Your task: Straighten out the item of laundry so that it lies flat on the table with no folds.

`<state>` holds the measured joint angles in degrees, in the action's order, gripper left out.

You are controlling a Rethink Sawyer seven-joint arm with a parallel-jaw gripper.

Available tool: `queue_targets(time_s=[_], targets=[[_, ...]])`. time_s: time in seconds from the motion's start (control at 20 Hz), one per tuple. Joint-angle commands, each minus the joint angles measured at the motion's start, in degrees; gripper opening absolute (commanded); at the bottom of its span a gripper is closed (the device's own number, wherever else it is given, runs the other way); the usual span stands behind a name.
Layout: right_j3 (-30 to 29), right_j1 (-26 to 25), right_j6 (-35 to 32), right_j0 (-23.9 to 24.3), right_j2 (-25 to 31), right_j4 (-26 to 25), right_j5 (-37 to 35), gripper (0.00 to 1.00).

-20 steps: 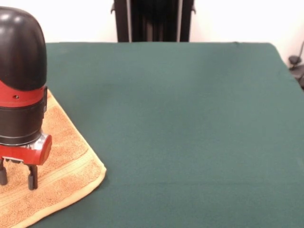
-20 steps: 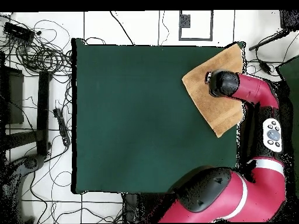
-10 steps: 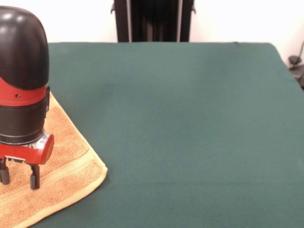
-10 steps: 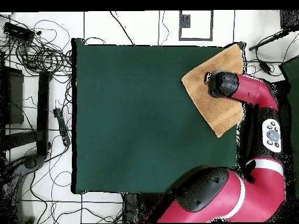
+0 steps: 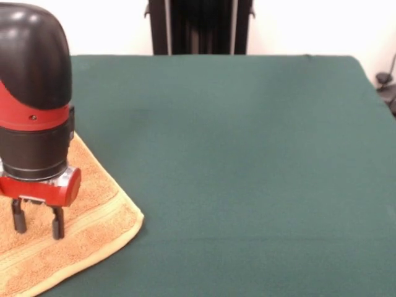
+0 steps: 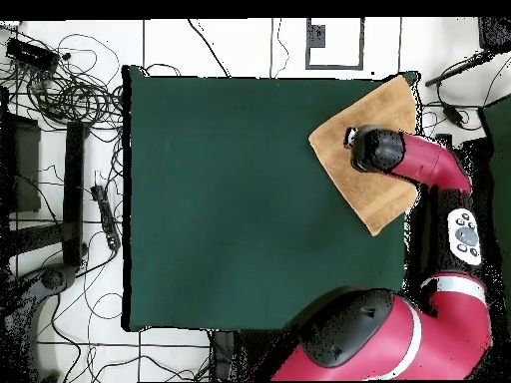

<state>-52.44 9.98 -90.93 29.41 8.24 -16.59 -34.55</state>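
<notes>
On the near left corner of the surface (image 5: 247,154) in the front view, a golden-orange towel (image 5: 93,216) lies spread, turned at an angle, one corner seemingly reaching past the edge in the overhead view. No folds show, though the arm hides part of it, so the task looks nearly or fully done. Pressing on the towel, the gripper (image 5: 38,221) drags it along with its two fingers spread apart, pinching nothing. Dark green cloth covers the rest. Around it, a pale tiled floor (image 6: 250,45) carries tangled cables (image 6: 70,90).
</notes>
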Motion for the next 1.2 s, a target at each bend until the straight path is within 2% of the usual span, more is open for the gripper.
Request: queue_targets(time_s=[0.05, 0.25, 0.4, 0.55, 0.75, 0.95, 1.2], targets=[[-20.3, -1.3, -9.8, -5.1, 1.7, 0.4, 1.5, 1.00], [-21.2, -1.0, -5.8, -6.3, 0.8, -2.7, 4.5, 1.00], [-22.3, -1.3, -5.5, -4.9, 2.6, -0.8, 5.0, 1.00], [-20.7, -1.2, -6.1, -7.1, 0.5, -0.4, 1.3, 1.00], [-21.2, -0.9, -5.2, -6.5, 1.3, 0.3, 1.0, 1.00], [-23.5, 0.0, -4.9, -5.3, 3.0, 1.3, 1.7, 1.00], [-28.6, 3.1, -9.0, -5.7, 3.4, 4.0, 2.8, 1.00]])
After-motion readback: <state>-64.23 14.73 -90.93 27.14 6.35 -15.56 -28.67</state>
